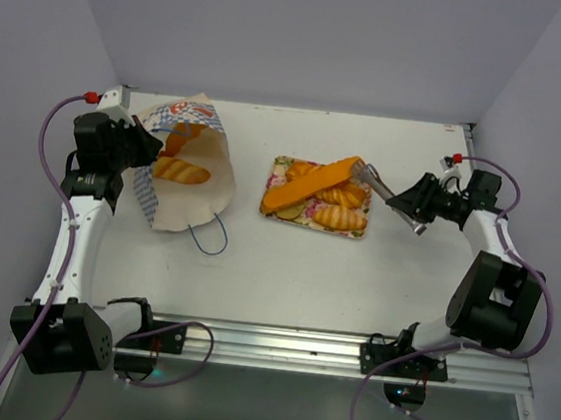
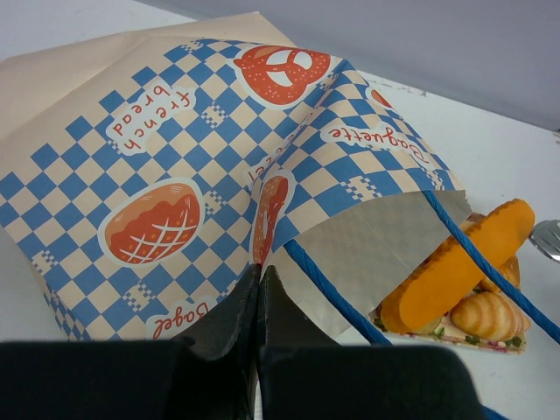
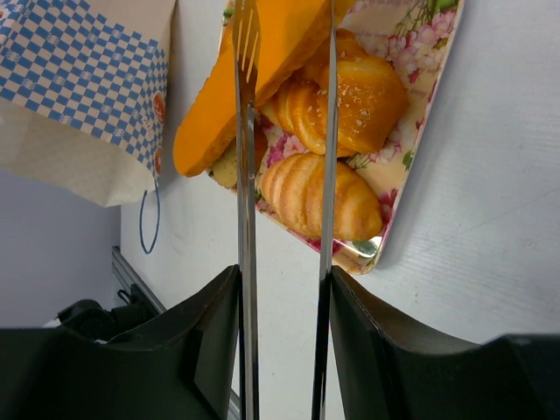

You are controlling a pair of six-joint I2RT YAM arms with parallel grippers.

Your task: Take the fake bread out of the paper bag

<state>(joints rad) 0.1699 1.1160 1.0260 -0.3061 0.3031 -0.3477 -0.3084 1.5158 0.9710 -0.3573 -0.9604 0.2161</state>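
As the long flat orange bread stick lies across the floral-patterned rectangular tray, on top of the glossy golden braided loaves, the step in hand is judged to be its release. The right tool is clamped on a pair of slim metal tongs, whose two arms stand apart over one end of the stick; whether they touch it cannot be told. The tongs should be let spring wide before being lifted, then drawn straight back, so that the stick is not dragged off the pile onto the white worktop.

The tan paper bag with blue-and-white checkered sides lies on its side well apart from the tray. Its wall is pinched by the left tool, whose fingers are together on the paper. Two golden loaves are seen inside the bag's mouth, so the task is judged unfinished. The mouth should be held wide and the tongs brought in low, so that the thin blue cord handles are not caught.
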